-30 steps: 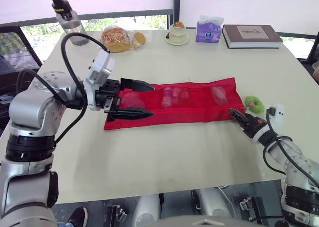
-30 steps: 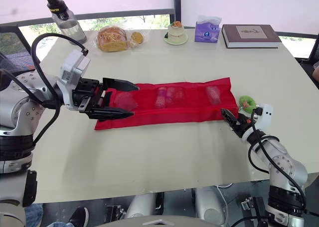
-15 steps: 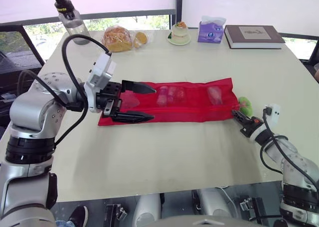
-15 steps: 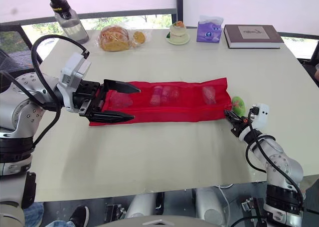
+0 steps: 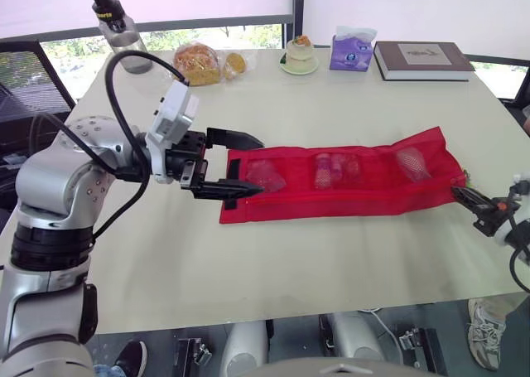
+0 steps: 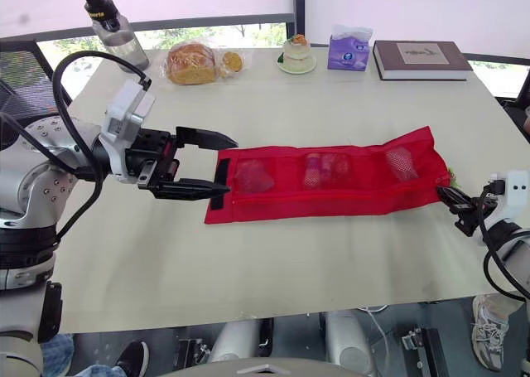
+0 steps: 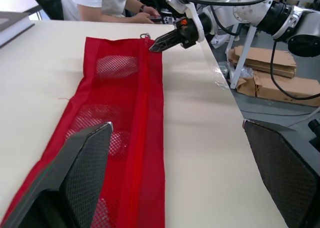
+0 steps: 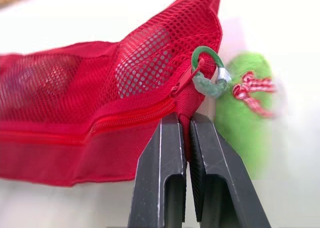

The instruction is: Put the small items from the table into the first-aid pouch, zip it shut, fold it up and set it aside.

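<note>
Left end effector held level, spread wide at red pouch's left end; right end effector pinches pouch's corner near bench's right edge.

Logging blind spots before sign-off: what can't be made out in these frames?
Items inside the pouch: red mesh veils them in every view; their kind is unclear.
Green object: blurred in the right wrist view, behind the pouch end the right gripper pinches.
Zip's far end: under the lower finger of the open left gripper, eye views.
Book title: too small.
</note>
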Controlling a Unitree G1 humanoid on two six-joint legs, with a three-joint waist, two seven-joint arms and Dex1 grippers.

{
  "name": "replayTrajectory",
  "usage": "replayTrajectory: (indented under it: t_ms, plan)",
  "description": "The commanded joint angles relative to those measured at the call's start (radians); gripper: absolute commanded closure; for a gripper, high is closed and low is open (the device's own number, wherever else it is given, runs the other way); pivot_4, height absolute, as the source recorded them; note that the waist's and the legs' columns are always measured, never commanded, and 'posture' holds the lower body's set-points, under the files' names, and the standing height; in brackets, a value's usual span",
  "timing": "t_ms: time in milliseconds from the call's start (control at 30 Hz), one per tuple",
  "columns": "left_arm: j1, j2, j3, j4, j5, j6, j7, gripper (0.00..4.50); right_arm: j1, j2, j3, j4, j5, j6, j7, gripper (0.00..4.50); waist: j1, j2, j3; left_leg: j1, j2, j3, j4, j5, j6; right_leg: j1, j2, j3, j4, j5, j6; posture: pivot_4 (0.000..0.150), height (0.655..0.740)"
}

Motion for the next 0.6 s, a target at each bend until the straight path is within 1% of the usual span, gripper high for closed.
replayTrajectory:
  t_ms: [33, 100, 167, 200, 300, 400, 467, 600]
  plan:
    - [-0.014, 0.008, 0.004, -0.023, 0.004, -0.005, 0.016, 0.00, -0.072, -0.076, 0.056, -0.140, -0.010, -0.002, 0.034, 4.43, -0.002, 0.001, 0.001, 0.000, 0.000, 0.000, 0.000, 0.000, 0.000, 0.000, 0.000, 0.000, 0.000, 0.000, 0.000, 0.150, 0.7387]
    - [-0.015, 0.011, 0.004, -0.025, 0.001, -0.002, 0.022, 0.00, -0.096, -0.099, 0.084, -0.183, 0.004, 0.023, 0.045, 4.43, 0.000, 0.001, 0.001, 0.000, 0.000, 0.000, 0.000, 0.000, 0.000, 0.000, 0.001, 0.000, 0.000, 0.000, 0.000, 0.150, 0.7387]
    - [-0.020, 0.009, 0.012, -0.035, -0.016, 0.016, 0.044, 0.00, -0.179, -0.119, 0.170, -0.267, 0.060, 0.080, 0.081, 4.43, 0.002, 0.001, 0.001, -0.002, 0.001, -0.001, 0.000, 0.000, 0.000, 0.000, 0.001, -0.001, 0.000, 0.000, 0.000, 0.150, 0.7387]
    - [-0.021, 0.009, 0.014, -0.039, -0.021, 0.023, 0.051, 0.00, -0.219, -0.119, 0.217, -0.289, 0.064, 0.094, 0.089, 4.43, 0.001, 0.001, 0.001, -0.002, 0.001, -0.001, 0.000, 0.000, 0.000, 0.000, 0.001, -0.001, -0.001, 0.000, 0.000, 0.150, 0.7387]
    - [-0.023, 0.009, 0.013, -0.040, -0.021, 0.030, 0.061, 0.00, -0.320, -0.085, 0.365, -0.296, 0.013, 0.108, 0.083, 4.43, 0.001, 0.001, 0.001, -0.002, 0.001, -0.001, 0.002, 0.000, 0.000, -0.001, 0.001, 0.000, 0.000, 0.000, 0.000, 0.150, 0.7387]
    - [-0.036, 0.010, 0.007, -0.031, -0.014, 0.031, 0.064, 0.00, -0.415, -0.069, 0.570, -0.280, -0.092, 0.109, 0.109, 4.43, 0.005, 0.001, 0.001, -0.003, 0.000, -0.002, 0.002, 0.000, 0.000, -0.001, 0.001, -0.001, 0.000, 0.000, 0.000, 0.150, 0.7387]
    - [-0.042, 0.013, 0.006, -0.027, -0.013, 0.033, 0.065, 0.00, -0.454, -0.041, 0.648, -0.280, -0.109, 0.126, 0.123, 4.43, 0.005, 0.000, 0.001, -0.003, 0.000, -0.002, 0.003, 0.000, 0.000, -0.001, 0.001, -0.001, 0.000, 0.000, 0.000, 0.150, 0.7387]
    - [-0.039, 0.013, 0.010, -0.034, -0.014, 0.041, 0.076, 0.00, -0.496, 0.008, 0.749, -0.272, -0.163, 0.140, 0.121, 4.43, 0.006, 0.000, 0.001, -0.004, 0.000, -0.002, 0.003, 0.000, 0.000, -0.001, 0.000, -0.001, -0.001, 0.000, -0.001, 0.150, 0.7387]
